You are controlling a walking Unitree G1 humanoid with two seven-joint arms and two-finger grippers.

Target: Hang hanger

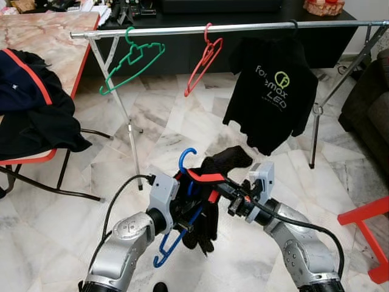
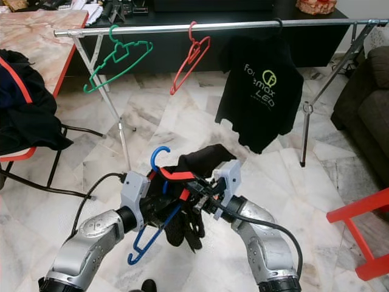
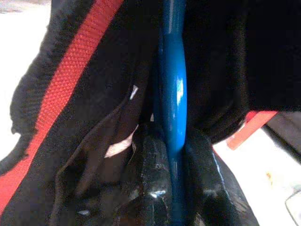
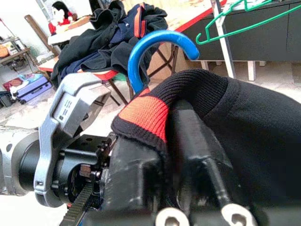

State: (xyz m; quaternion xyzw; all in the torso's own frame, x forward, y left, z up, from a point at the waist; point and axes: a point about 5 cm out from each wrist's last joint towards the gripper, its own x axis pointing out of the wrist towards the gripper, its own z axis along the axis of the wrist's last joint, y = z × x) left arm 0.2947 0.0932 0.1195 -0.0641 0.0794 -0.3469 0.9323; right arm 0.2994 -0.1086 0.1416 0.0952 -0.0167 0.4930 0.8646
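Left eye view: blue plastic hanger (image 1: 182, 210) w/ black red-trimmed garment (image 1: 209, 188) sits lower centre, left gripper (image 1: 182, 207) clamped on its stem, right gripper (image 1: 234, 198) gripping the fabric. Silver metal rail (image 1: 243, 27) lies up-frame; hook points up.

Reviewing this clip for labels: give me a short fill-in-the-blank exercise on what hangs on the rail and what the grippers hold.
1. The hanger clamped by the left gripper is ____.
2. Draped over that hanger is a black garment with ____ trim.
3. On the metal rail, the empty green hanger hangs beside an empty ____ one.
4. The black T-shirt on the rail hangs toward the robot's ____ side.

Missing words: blue; red; red; right
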